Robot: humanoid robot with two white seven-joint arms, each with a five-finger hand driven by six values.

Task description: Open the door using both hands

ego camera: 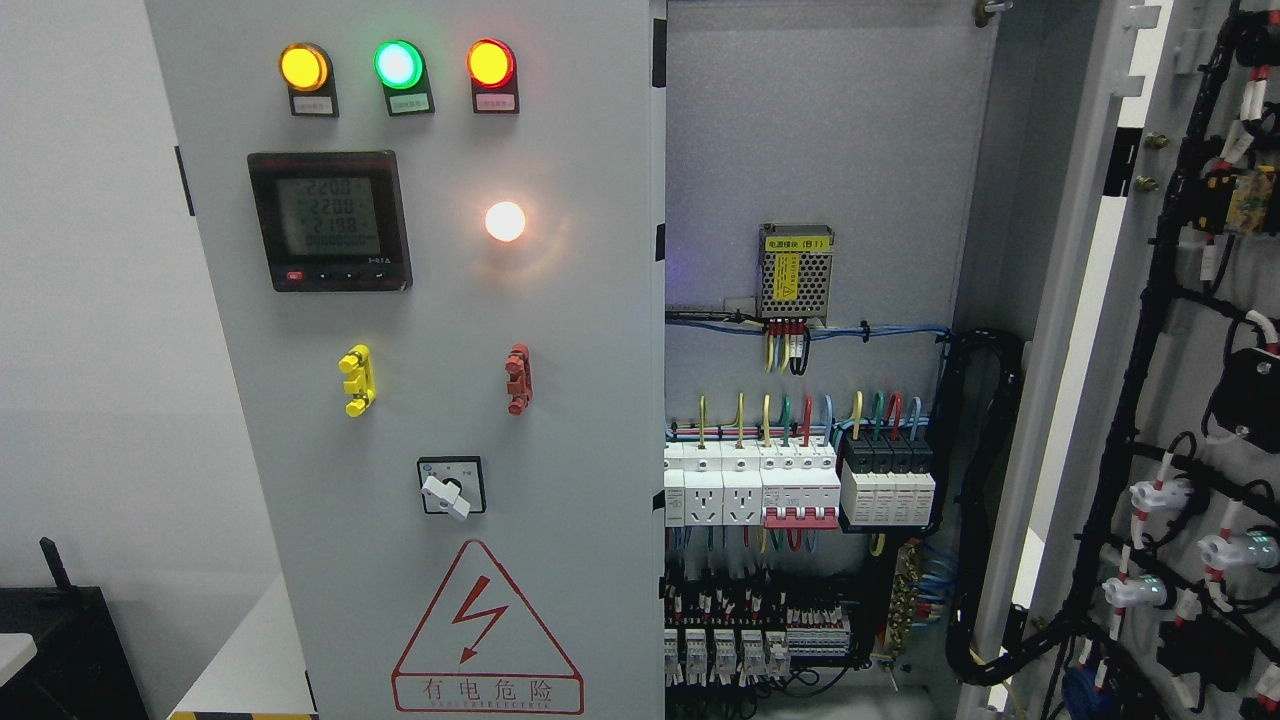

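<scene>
A grey electrical cabinet fills the head view. Its left door [560, 350] is closed and carries three lit indicator lamps, a digital meter [329, 221], a glowing white lamp [505, 221], a yellow handle [356, 380], a red handle [518, 379], a rotary switch [451, 487] and a red shock warning triangle [487, 630]. The right door [1160, 420] is swung wide open, its inner face covered in black cable looms and lamp backs. Behind it the interior [810, 350] shows breakers, sockets and coloured wires. Neither of my hands or arms is in view.
A white wall stands to the left of the cabinet. A black box with an antenna [60, 640] sits at the lower left, beside a white surface [245, 660]. A small power supply [796, 272] hangs on the cabinet's back plate.
</scene>
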